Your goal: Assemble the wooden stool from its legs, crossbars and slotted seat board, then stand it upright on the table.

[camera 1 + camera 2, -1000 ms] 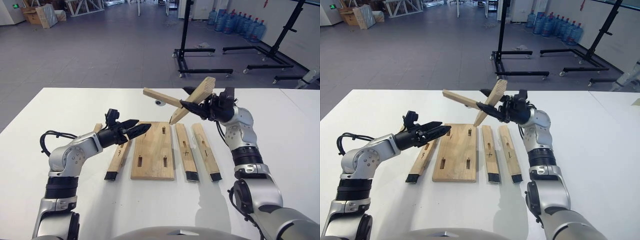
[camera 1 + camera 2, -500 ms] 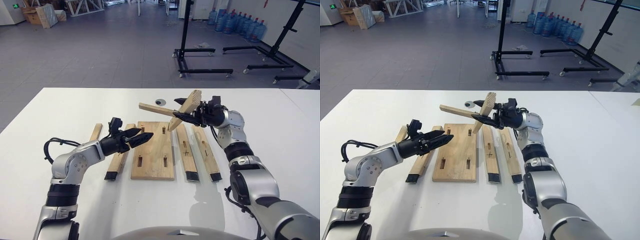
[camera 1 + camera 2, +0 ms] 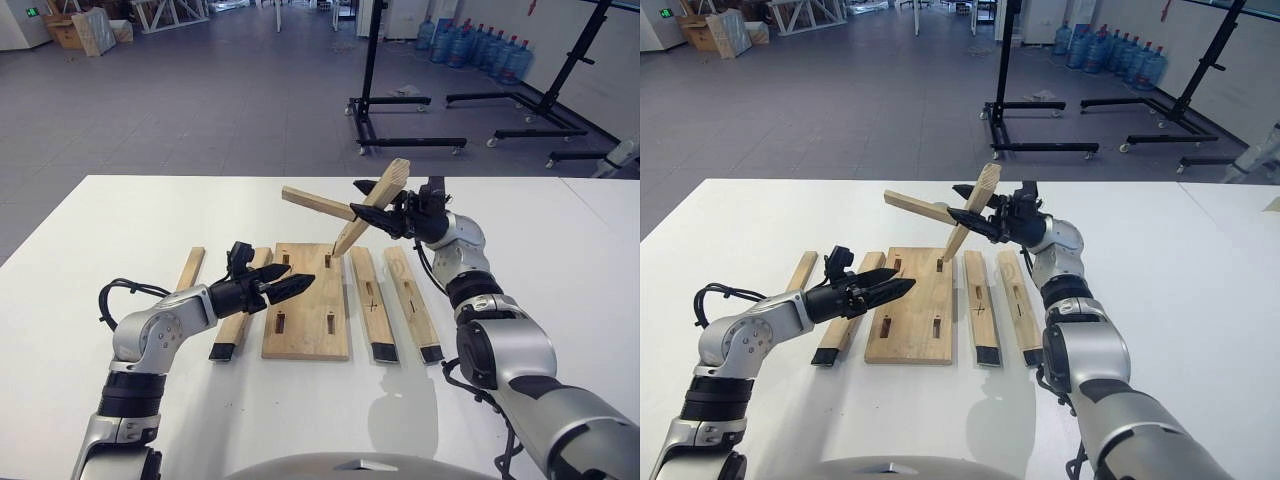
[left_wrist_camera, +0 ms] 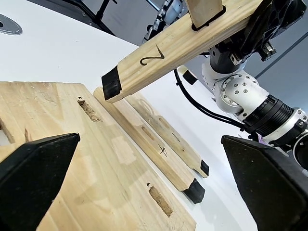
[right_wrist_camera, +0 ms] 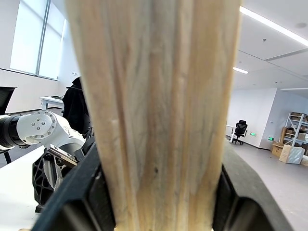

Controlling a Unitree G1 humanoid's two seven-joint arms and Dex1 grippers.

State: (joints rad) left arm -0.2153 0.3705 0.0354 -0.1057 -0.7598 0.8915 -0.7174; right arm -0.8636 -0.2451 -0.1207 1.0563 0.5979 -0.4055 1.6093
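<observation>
Head stereo above table (image 3: 100,220), wrists sharing leg (image 4: 178,45)

table (image 3: 560,260) | seat board (image 3: 305,318) flat | two legs (image 3: 372,300) right | one leg (image 3: 232,330), crossbar (image 3: 189,268) left

Beyond the far edge of my table (image 3: 110,215), a grey floor (image 3: 200,100) stretches back through a large hall. A black wheeled stand (image 3: 405,142) is near the middle, and a second black stand (image 3: 545,100) is further to my right. Behind them, a cluster of blue water bottles (image 3: 478,45) sits on the floor, cardboard boxes (image 3: 85,30) lie far off to my left, and a small round grey disc (image 4: 5,24) is set flat in the table top.
</observation>
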